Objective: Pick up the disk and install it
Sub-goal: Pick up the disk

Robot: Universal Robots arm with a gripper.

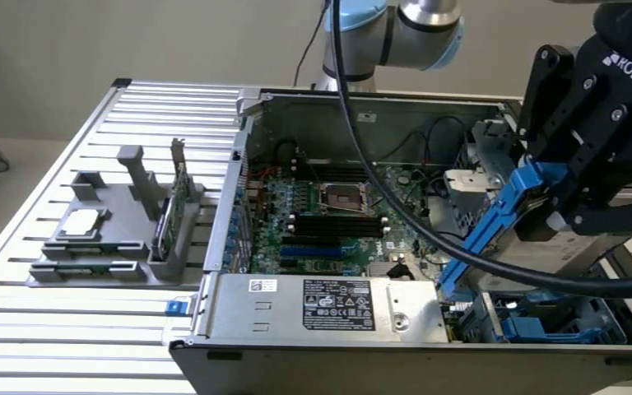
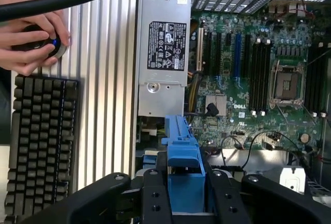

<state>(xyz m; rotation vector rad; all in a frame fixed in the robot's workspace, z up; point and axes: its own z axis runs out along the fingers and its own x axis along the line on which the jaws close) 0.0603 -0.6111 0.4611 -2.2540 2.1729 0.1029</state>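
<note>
The disk (image 1: 490, 229) hangs edge-on and tilted over the right side of the open computer case (image 1: 294, 107); its blue carrier rail faces the exterior camera. My black gripper (image 1: 543, 196) is opening at its upper end. In the wrist view the blue carrier (image 2: 182, 157) sticks out between my two black fingers (image 2: 155, 198), with the gripper (image 2: 183, 195) partly open. Below the disk, at the case's near right corner, sits a bay with blue plastic parts (image 1: 536, 329).
The motherboard (image 1: 327, 214) and the grey power supply (image 1: 327, 304) fill the case. On the slatted table (image 1: 75, 329) stands a grey holder (image 1: 108, 239) with a green circuit card (image 1: 168, 222) and a silver chip (image 1: 83, 222). Beside a black keyboard (image 2: 41, 141), a hand (image 2: 28, 32) rests on a round device.
</note>
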